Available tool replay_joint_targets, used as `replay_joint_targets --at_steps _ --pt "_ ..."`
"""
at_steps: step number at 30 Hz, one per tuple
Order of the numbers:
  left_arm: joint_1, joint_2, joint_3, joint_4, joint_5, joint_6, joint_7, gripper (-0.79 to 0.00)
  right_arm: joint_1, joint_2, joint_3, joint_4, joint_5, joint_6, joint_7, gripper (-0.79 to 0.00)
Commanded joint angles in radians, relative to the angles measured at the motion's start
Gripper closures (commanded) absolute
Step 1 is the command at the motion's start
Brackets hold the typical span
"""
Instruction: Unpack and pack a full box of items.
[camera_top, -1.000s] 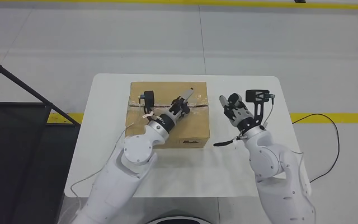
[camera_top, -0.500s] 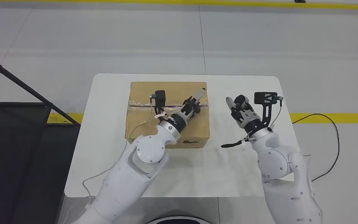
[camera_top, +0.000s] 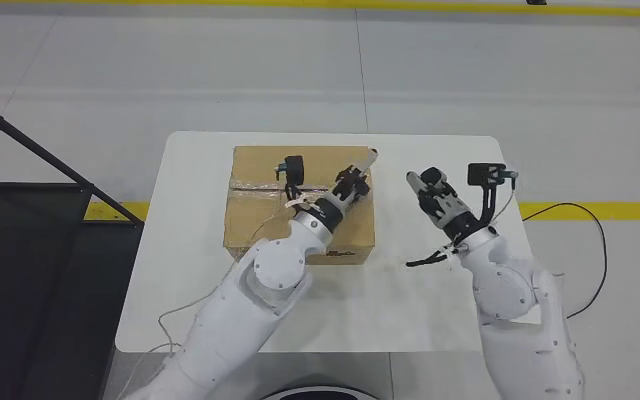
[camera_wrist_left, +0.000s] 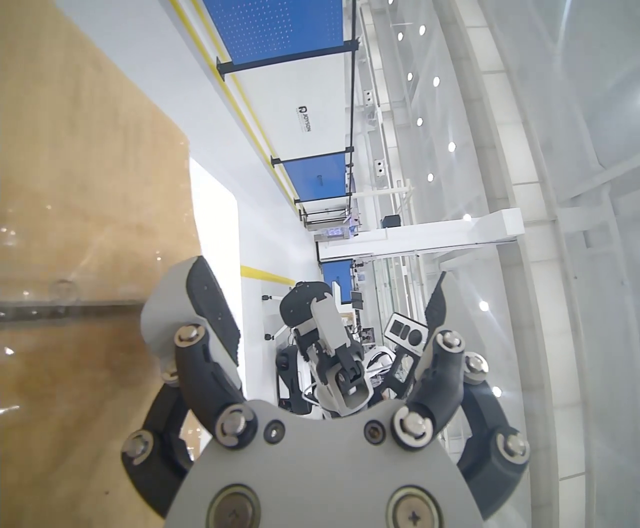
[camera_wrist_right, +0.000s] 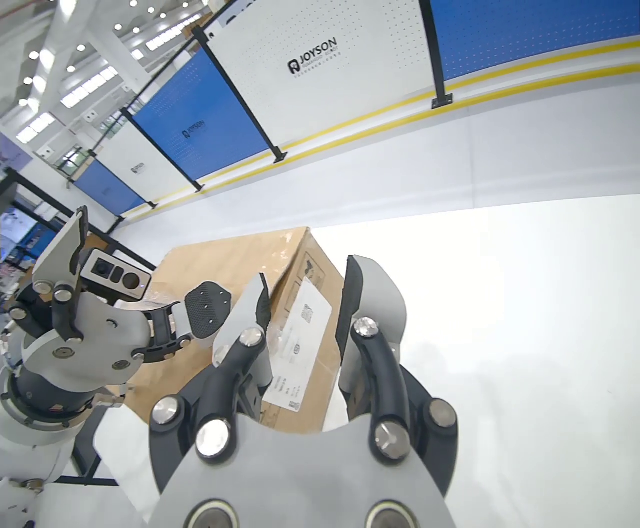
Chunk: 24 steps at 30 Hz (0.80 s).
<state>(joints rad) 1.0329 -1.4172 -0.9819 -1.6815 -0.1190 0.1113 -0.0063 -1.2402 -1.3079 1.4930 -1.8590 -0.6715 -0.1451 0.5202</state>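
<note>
A closed brown cardboard box (camera_top: 270, 205) with clear tape along its top seam stands on the white table (camera_top: 190, 290). My left gripper (camera_top: 362, 172) hovers open over the right edge of the box top, nothing between its fingers. In the left wrist view the left gripper (camera_wrist_left: 325, 305) is spread wide beside the box (camera_wrist_left: 75, 200). My right gripper (camera_top: 423, 181) hangs open over the bare table just right of the box. The right wrist view shows the right gripper (camera_wrist_right: 305, 295) empty, facing the box (camera_wrist_right: 235, 270) and the left gripper (camera_wrist_right: 145, 260).
A white label (camera_wrist_right: 300, 325) sticks on the side of the box that faces my right gripper. A dark framed screen (camera_top: 40, 260) stands off the table's left edge. Bare table lies in front of the box and to its right.
My left gripper has slid rightward across the box top to its right edge. My right gripper has drawn a little to the right, away from the box.
</note>
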Motion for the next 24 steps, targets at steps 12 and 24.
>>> replay_joint_targets --at_steps 12,24 --pt "0.235 0.051 -0.417 -0.235 -0.071 -0.1 -0.037 -0.785 0.331 0.012 -0.065 0.242 0.417 0.136 0.56 0.0" --pt "0.386 0.073 -0.687 -0.152 -0.217 -0.192 -0.119 -0.785 0.353 0.003 -0.145 0.251 0.41 0.195 0.507 0.0"
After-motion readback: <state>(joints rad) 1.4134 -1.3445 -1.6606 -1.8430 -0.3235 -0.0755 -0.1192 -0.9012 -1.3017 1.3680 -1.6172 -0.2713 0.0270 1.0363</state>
